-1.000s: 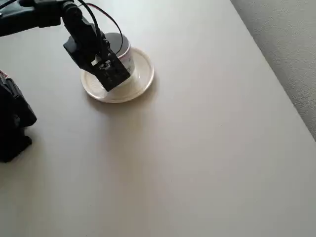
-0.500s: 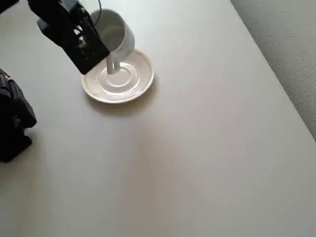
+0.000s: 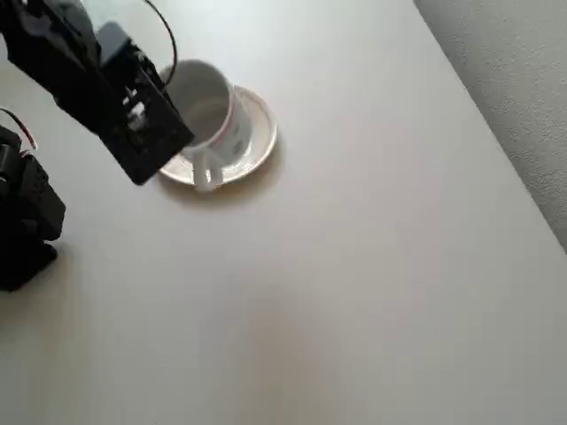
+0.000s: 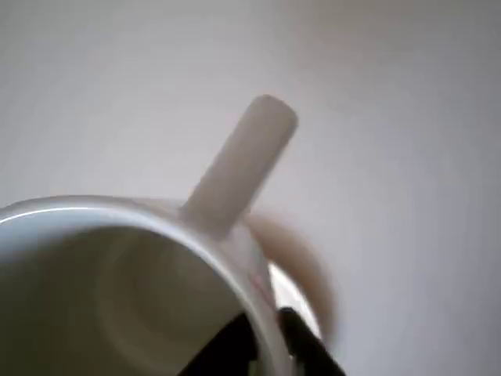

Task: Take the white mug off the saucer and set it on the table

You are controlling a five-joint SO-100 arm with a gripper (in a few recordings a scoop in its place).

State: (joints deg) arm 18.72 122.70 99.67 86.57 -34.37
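Note:
The white mug (image 3: pixel 211 113) hangs tilted in the air over the saucer (image 3: pixel 260 135) and hides most of it. Its loop handle (image 3: pixel 205 173) points toward the picture's bottom, and faint pink marks show on its side. My black gripper (image 3: pixel 180 137) is shut on the mug's rim from the left. In the wrist view the white mug (image 4: pixel 125 282) is close up with its handle (image 4: pixel 243 160) sticking upward. My gripper (image 4: pixel 264 345) pinches the wall, one dark finger (image 4: pixel 223 352) inside and the other outside. A sliver of the saucer (image 4: pixel 291 296) shows below.
The off-white table (image 3: pixel 354 283) stretches wide and bare to the right of and below the saucer. Its straight edge runs diagonally at the right, with grey floor (image 3: pixel 514 71) beyond. The arm's black base (image 3: pixel 27 217) stands at the left edge.
The mug, standing on the saucer a second ago, has been lifted off in my gripper. It has since risen and drifted toward the picture's bottom, covering the saucer's well.

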